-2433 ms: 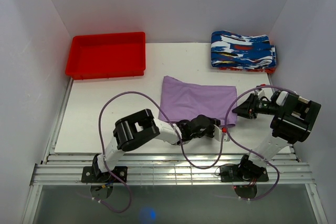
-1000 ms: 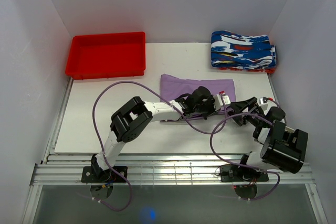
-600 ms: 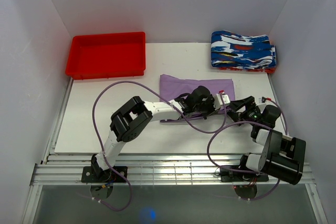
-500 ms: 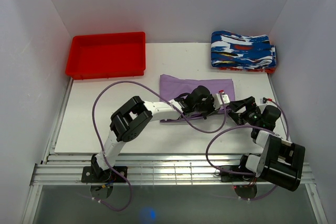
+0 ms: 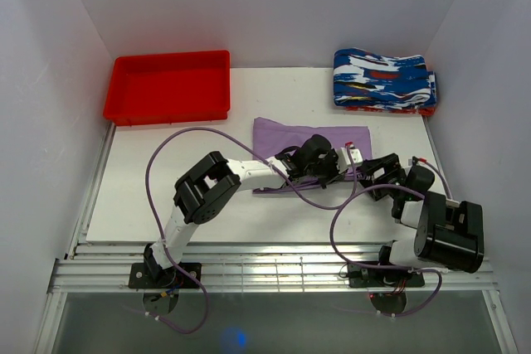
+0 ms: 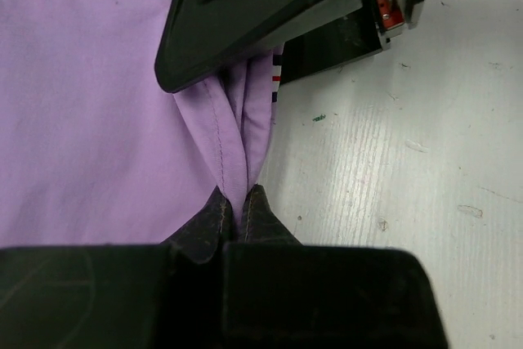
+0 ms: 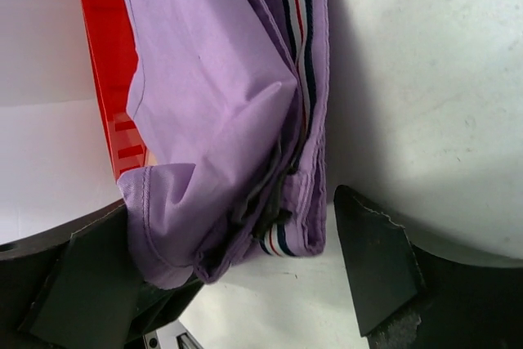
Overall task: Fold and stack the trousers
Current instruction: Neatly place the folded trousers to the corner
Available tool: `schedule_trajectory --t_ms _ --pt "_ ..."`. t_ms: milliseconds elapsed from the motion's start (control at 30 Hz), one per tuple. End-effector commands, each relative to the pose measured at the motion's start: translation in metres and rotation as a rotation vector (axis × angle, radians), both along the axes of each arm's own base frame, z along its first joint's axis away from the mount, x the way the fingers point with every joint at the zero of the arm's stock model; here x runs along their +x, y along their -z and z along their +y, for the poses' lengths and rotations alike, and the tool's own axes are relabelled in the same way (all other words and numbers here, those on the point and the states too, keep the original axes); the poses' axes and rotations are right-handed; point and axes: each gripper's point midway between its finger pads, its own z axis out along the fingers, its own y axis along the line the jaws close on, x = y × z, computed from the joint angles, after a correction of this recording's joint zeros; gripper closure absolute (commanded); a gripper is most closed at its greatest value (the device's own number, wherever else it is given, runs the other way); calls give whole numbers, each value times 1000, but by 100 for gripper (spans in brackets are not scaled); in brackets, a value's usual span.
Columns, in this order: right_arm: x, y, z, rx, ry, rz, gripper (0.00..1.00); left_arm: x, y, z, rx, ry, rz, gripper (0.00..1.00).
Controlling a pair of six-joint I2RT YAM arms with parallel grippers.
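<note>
My left gripper (image 6: 237,206) is pinched shut on a doubled ridge of the trousers (image 5: 286,134). They lie partly folded in the middle of the table (image 5: 166,180), a little to the right and on the near side of the patterned garments (image 5: 383,79). My right gripper (image 7: 237,234) is spread open just beside the left one, with its fingers either side of the trousers' right corner, where the striped waistband lining shows. The cloth touches one finger, but nothing is clamped. I judge this to be mid-fold. To do it well, I'd close the right jaws low enough to catch every layer at that corner. Then I'd lift both hands level and together so the edge stays taut, and lay it squarely on the far edge before letting go. A one-sided pull would probably skew the fold. By my count there is one pair of lilac trousers, one red tray (image 5: 170,84) at the far left and one patterned pile at the far right. I cannot tell how many pieces are in that pile. There are also two arms and two purple cables (image 5: 178,143).
</note>
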Motion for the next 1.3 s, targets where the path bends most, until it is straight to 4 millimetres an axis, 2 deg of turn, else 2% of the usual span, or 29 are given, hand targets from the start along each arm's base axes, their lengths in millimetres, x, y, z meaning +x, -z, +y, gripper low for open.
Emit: schedule_trajectory --t_ms 0,233,500,533,600,633,700,733,767,833,867,900,933,967,1000,1033,1067,1100,1133,1167,1200,1233,1267 --pt "14 -8 -4 -14 38 -75 10 -9 -28 -13 -77 52 11 100" --pt "31 -14 5 -16 29 -112 10 -11 -22 -20 -69 79 17 100" --pt "36 -13 13 -30 -6 -122 10 -22 -14 -19 -68 111 41 100" --pt "38 -15 15 -34 -24 -131 0 -24 -20 -19 -78 118 42 100" --pt "43 -15 16 -62 -58 -155 27 -33 -23 -17 -85 147 61 100" --pt "43 -18 19 -62 -92 -171 46 -37 -37 -17 -106 156 57 100" --pt "51 -25 20 -80 -117 -210 63 -50 -49 -15 -124 183 81 100" --pt "52 -31 24 -79 -147 -235 83 -55 -50 -10 -116 183 98 95" --pt "57 -39 24 -84 -159 -264 90 -59 -64 -8 -128 178 102 86" --pt "59 -48 26 -97 -188 -293 92 -67 -63 7 -86 143 184 71" --pt "62 -52 26 -115 -198 -306 92 -69 -80 16 -100 130 187 62" --pt "70 -70 25 -149 -213 -358 92 -73 -82 26 -83 116 207 57" --pt "69 -70 26 -188 -248 -363 92 -74 -83 38 -61 87 223 54" --pt "72 -77 27 -216 -274 -389 92 -76 -72 57 -26 60 246 48" --pt "81 -101 27 -262 -296 -456 92 -80 -93 72 -45 43 236 45" --pt "81 -99 25 -316 -323 -448 92 -80 -96 86 -42 13 243 41" --pt "82 -114 25 -358 -330 -491 92 -79 -83 108 -12 -38 282 38" --pt "88 -130 25 -402 -338 -541 92 -83 -102 125 -32 -51 273 34" --pt "88 -135 27 -457 -371 -565 92 -79 -103 137 -31 -76 272 33" --pt "89 -145 33 -488 -399 -598 92 -79 -96 152 -6 -97 259 32" --pt "91 -151 37 -520 -419 -617 92 -80 -108 163 -20 -109 224 32" --pt "100 -171 38 -567 -418 -661 92 -76 -109 171 -16 -133 198 32" --pt "102 -173 46 -619 -458 -686 92 -68 -110 181 -13 -171 173 31"
